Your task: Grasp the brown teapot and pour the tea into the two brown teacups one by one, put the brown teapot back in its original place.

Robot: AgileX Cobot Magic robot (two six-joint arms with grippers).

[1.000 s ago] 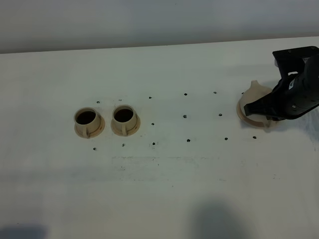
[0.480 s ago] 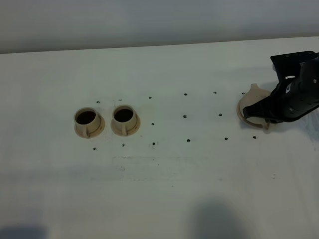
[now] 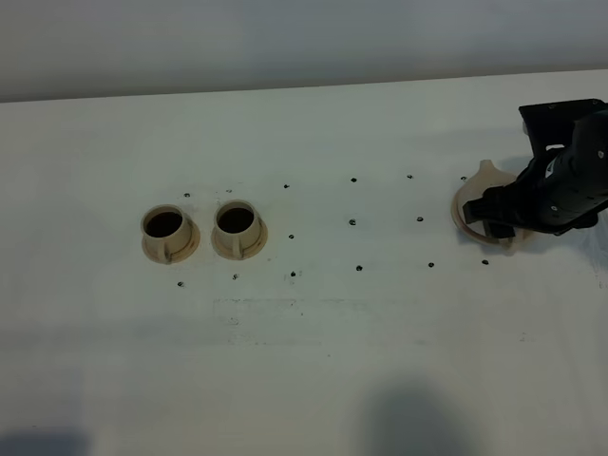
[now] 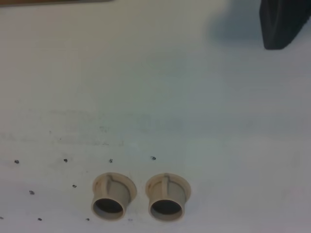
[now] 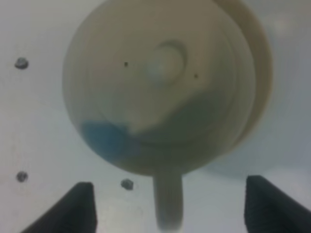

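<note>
The right claw (image 5: 167,201) is hanging open above the teapot (image 5: 160,87), handle (image 5: 168,201) lying between its fingers; it should be opening fully before withdrawing.

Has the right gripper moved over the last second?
Yes. The right gripper has opened its fingers, staying about in place over the brown teapot, measured against the table's dots; the teapot itself hasn't shifted.
</note>
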